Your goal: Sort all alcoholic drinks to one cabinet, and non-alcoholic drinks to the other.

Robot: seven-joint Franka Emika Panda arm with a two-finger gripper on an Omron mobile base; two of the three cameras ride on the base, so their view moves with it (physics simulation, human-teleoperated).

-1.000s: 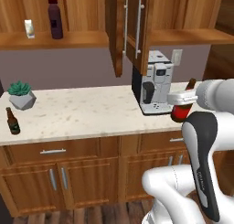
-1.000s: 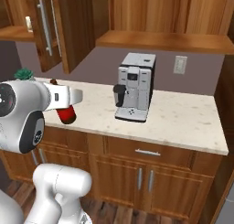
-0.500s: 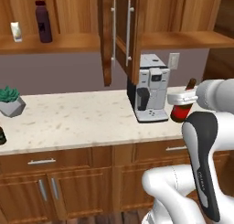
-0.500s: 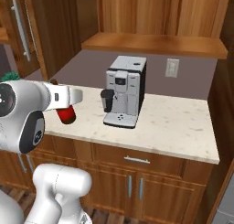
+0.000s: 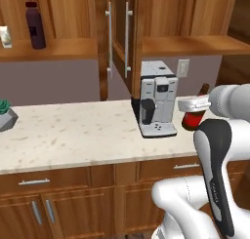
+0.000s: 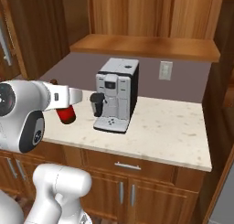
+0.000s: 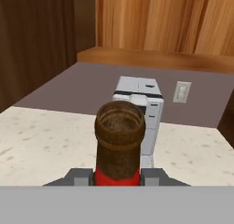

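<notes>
My gripper (image 5: 194, 117) is shut on a brown glass bottle with a red label (image 5: 192, 121), held upright above the counter's front edge, right of the coffee machine in the left base view. From the right base view the same bottle (image 6: 67, 114) hangs left of the machine. Its brown neck (image 7: 119, 141) rises between my fingers in the hand view. A wide dark purple bottle (image 5: 35, 26) and a white carton (image 5: 5, 36) stand on the left cabinet's open shelf.
A white and black coffee machine (image 5: 156, 99) stands on the speckled counter (image 5: 73, 135). Behind and above it is a bare wooden cabinet shelf (image 6: 146, 45). Open cabinet doors (image 5: 119, 38) hang between the two shelves. A potted plant (image 5: 4, 113) sits far left.
The base has driven to the right, so the whole scene has slid left in both base views. The bottle stays in my grip, unchanged relative to the arm.
</notes>
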